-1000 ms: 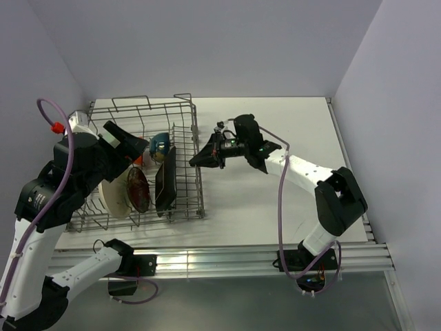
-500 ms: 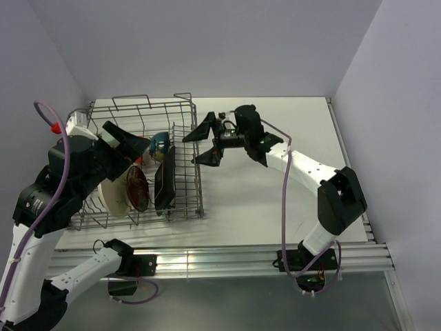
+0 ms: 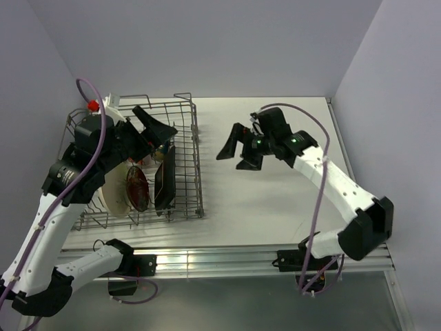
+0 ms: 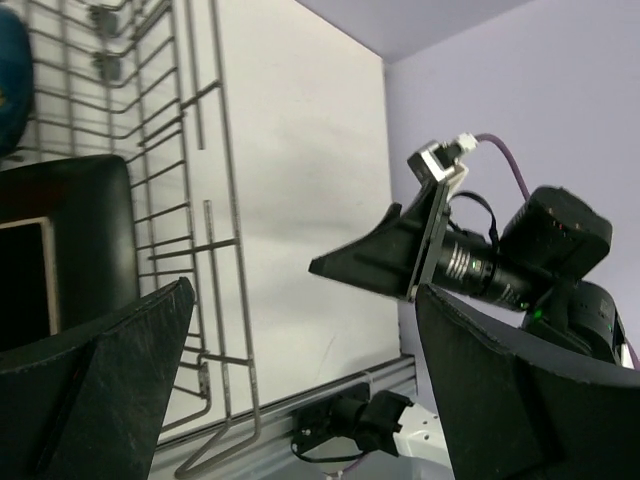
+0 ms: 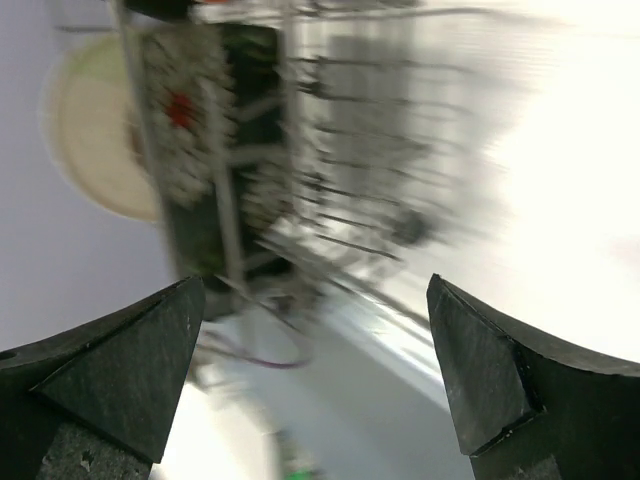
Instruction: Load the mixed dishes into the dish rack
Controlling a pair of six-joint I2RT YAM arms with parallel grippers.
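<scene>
The grey wire dish rack stands at the left of the table. A pale cream plate, a red floral plate and a black square plate stand on edge among its tines. My left gripper hovers open above the rack's middle, empty. The left wrist view shows the black plate, a dark blue bowl and rack wires. My right gripper is open and empty over bare table right of the rack. The right wrist view is blurred, showing the cream plate and the rack.
The white table stretches right of the rack to the purple walls. An aluminium rail runs along the near edge. The right arm's elbow hangs over the near right corner.
My right gripper went from shut to open and pulled back to the right, away from the rack's side. My left arm swung right over the rack.
</scene>
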